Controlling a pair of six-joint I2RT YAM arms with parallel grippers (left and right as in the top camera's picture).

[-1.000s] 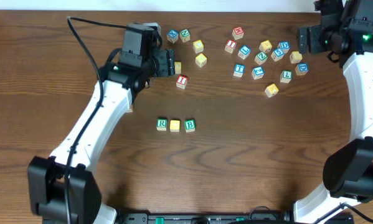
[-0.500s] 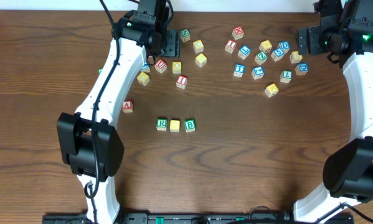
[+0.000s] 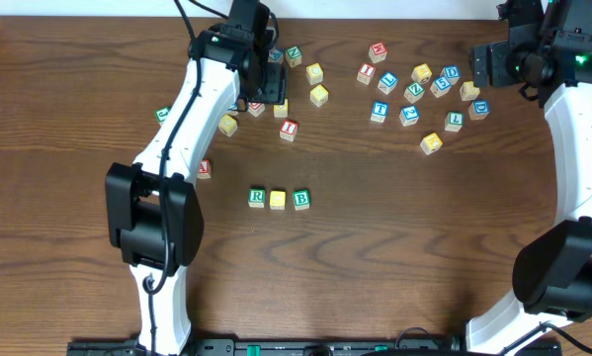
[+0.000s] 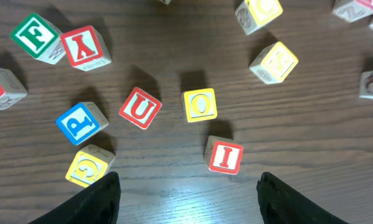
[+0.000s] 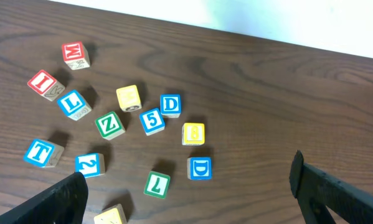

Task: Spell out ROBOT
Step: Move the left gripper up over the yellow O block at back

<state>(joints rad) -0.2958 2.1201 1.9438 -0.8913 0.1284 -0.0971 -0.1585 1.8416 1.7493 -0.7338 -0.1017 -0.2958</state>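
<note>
Toward the front edge of the table [image 3: 394, 247], seen from overhead: the ROBOT row [image 3: 279, 206], so far green R [image 3: 257, 198], plain yellow cube [image 3: 278, 199] and green B [image 3: 301, 199], close side by side. At the back edge, the left arm [image 3: 192, 119] stretched over a cluster of cubes, hiding several and its own fingers. In the back right corner, the right arm [image 3: 577, 129], fingers lost against dark housing.

Below the left wrist camera: left gripper [image 4: 187, 180] partly open, gripping nothing, only two dark finger stubs at the bottom edge. Ahead of them, yellow O [image 4: 200, 104], red U [image 4: 140, 107] just beside it, red I [image 4: 225, 155] nearest the fingers. Cubes along the top and right edges cut off, letters mostly unreadable.

Below the right wrist camera: right gripper [image 5: 187, 174] fully spread, empty, fingers blurred and clipped by the bottom corners. Blue T [image 5: 42, 153] at the left of a loose scatter, away from the back edge. One yellow cube [image 5: 111, 216] cut off at the bottom, face unreadable.
</note>
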